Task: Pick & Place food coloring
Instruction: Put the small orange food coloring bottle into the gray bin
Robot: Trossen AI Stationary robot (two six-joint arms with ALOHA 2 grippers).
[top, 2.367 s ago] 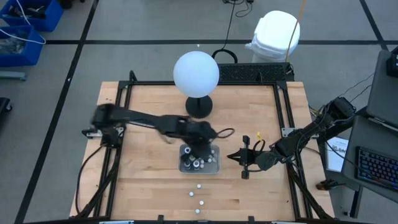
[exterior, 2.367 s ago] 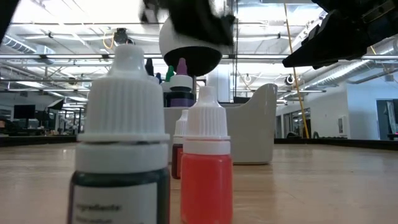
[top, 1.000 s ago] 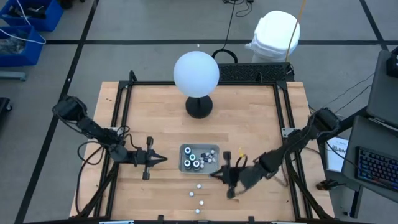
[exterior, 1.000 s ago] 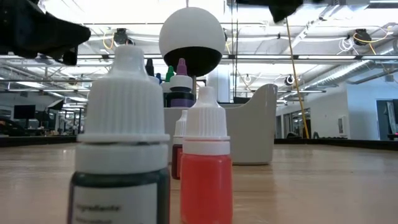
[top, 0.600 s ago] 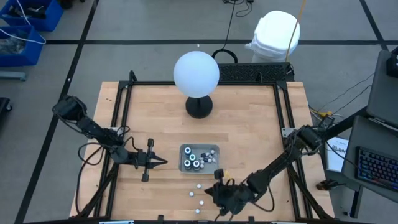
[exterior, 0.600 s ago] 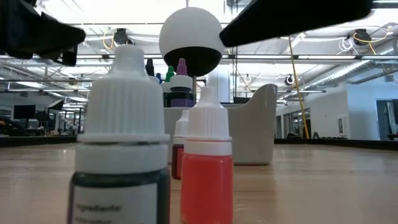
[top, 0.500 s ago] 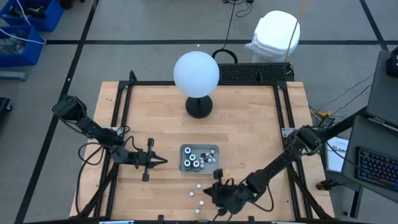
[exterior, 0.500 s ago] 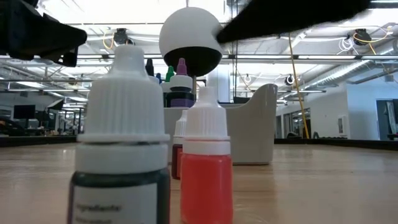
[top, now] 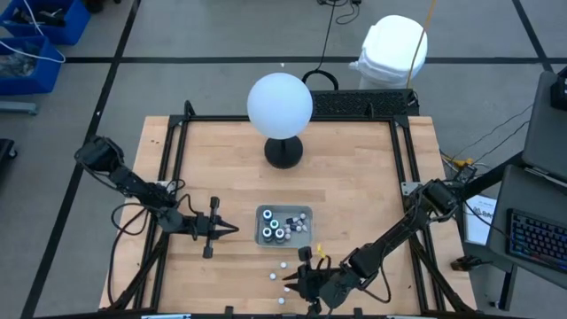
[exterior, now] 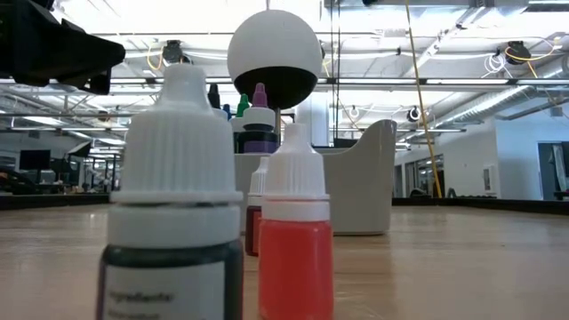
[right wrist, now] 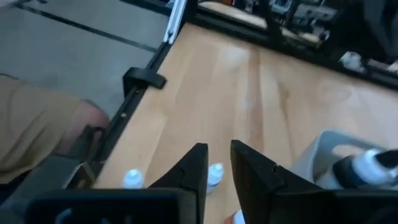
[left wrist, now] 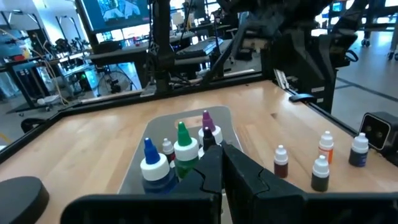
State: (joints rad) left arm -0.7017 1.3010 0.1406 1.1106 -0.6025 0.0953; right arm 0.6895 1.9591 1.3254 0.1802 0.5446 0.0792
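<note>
Fingers (right wrist: 198, 163) of right gripper (top: 299, 282) slightly apart over loose white bottles (top: 282, 276), holding nothing; left gripper (top: 228, 229) closed, empty.

Big white ball lamp (top: 279, 104) on round black base (top: 283, 152) near back of wooden tabletop (top: 354, 186). Grey tray (top: 304, 213) near front middle. White bin (top: 391, 49) on floor behind. Blue crates (top: 35, 31) far left. Keyboard (top: 535, 241) at right edge.

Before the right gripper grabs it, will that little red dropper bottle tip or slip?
Probably tippy: the red dropper bottle stands tall and narrow on the wooden table. Its ribbed white cap should grip better than the smooth body. It looks small, so likely light.
</note>
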